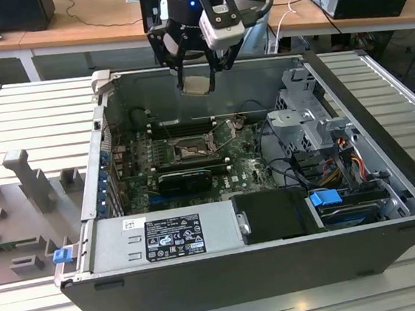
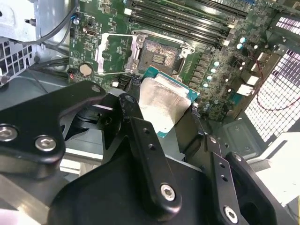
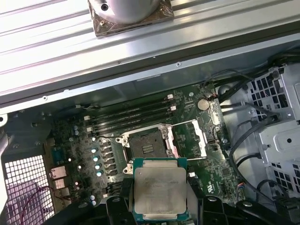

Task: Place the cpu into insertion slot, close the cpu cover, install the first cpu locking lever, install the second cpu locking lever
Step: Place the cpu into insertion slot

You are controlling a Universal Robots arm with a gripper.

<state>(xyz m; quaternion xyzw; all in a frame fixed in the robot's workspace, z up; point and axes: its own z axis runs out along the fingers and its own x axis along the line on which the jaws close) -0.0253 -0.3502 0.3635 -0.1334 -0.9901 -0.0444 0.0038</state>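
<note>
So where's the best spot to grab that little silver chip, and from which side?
By two opposite thin edges of the cpu, coming down from above, as the gripper holds it here. It is a flat, thin square with its metal top up, so only the edges offer a grip, and that leaves its underside free for the insertion slot.

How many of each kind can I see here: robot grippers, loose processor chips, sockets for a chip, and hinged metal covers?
gripper: 1
cpu, held in the gripper: 1
insertion slot, empty: 1
cpu cover, swung open beside the slot: 1
Total: 4
</note>
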